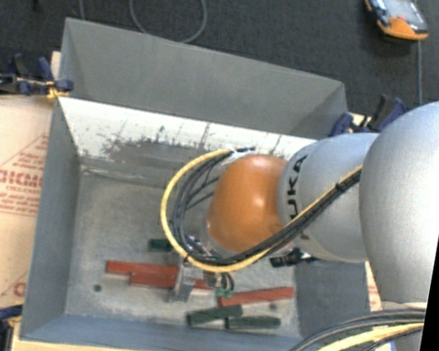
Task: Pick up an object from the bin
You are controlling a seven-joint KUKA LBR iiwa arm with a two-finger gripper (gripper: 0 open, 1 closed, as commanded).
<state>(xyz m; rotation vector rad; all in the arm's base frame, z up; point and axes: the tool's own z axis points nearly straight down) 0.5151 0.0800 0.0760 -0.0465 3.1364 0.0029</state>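
Hand (185,285) sits low at the bin floor, front-centre, right at the right end of a long red bar (142,273). I can't tell if the hand is open or closed, since the wrist and orange cover (244,200) hide it from above. Key relation: the long red bar lies nearly flat left-right across the view, and almost all of its length runs out to the left of the hand. A grip here would be at the end, not mid-length, so my guess is it would pivot or droop on lift. Left to right across the bin (58,209):
- dark speck (97,288) at front-left, well apart from the rest
- the long red bar
- small dark green piece (158,245) just behind that bar, near the hand
- the hand
- dark green sticks (231,321) along the front wall, just right of and in front of the hand
- second red bar (261,296), slanting up to the right, its low end near the hand and close behind the green sticks

Crowding is on the right, so the second red bar and the green sticks look like the likely snags.
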